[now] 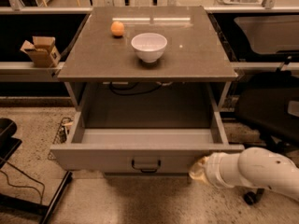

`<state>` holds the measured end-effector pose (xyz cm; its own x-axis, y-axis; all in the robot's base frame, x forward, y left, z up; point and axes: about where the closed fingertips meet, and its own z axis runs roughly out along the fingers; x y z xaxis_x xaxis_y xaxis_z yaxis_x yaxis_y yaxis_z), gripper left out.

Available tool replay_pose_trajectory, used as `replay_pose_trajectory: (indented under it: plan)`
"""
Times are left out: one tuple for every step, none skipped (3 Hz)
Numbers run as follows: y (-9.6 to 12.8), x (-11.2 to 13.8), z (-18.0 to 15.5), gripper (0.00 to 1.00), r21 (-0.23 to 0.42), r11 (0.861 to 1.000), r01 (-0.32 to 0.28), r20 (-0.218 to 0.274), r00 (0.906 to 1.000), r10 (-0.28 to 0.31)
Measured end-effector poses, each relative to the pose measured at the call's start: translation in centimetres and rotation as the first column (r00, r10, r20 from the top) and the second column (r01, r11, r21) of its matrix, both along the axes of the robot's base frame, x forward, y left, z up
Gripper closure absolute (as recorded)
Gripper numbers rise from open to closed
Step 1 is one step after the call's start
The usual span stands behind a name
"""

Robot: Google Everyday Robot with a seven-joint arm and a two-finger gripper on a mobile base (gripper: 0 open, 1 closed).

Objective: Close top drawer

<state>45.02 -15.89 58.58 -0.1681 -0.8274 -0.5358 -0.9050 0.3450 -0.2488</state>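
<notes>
A grey cabinet is seen from above and in front, its flat brown top (201,55) filling the upper middle of the frame. On that top, a white bowl (149,46) is set near the centre, and a small orange fruit (117,28) lies just beside it, toward the upper left.

Below the top, the top drawer (93,158) is pulled well out toward the lower part of the frame. Its bare grey interior is exposed, and a small dark bail handle (145,164) is fixed at the centre of its front panel. Dark cables (133,88) are draped behind the drawer, under the top.

The gripper (197,169), tan at its tip, is placed at the lower right of the frame, against or just beside the right end of the drawer's front panel. Whether it is clenched or released cannot be told. The white arm (261,171) is extended in from the right edge.

An open cardboard box (41,51) is resting on a ledge at the upper left. A dark office chair (268,113) is parked at the right, on a speckled floor (28,120).
</notes>
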Motion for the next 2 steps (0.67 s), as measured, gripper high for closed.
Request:
replay_pose_trajectory:
  plan:
    - [0.0, -0.2, 0.0, 1.00, 0.000, 1.000, 0.000, 0.000, 1.0000, 0.000]
    - [-0.4, 3.0, 0.3, 1.00, 0.007, 1.000, -0.007, 0.030, 0.9995, 0.007]
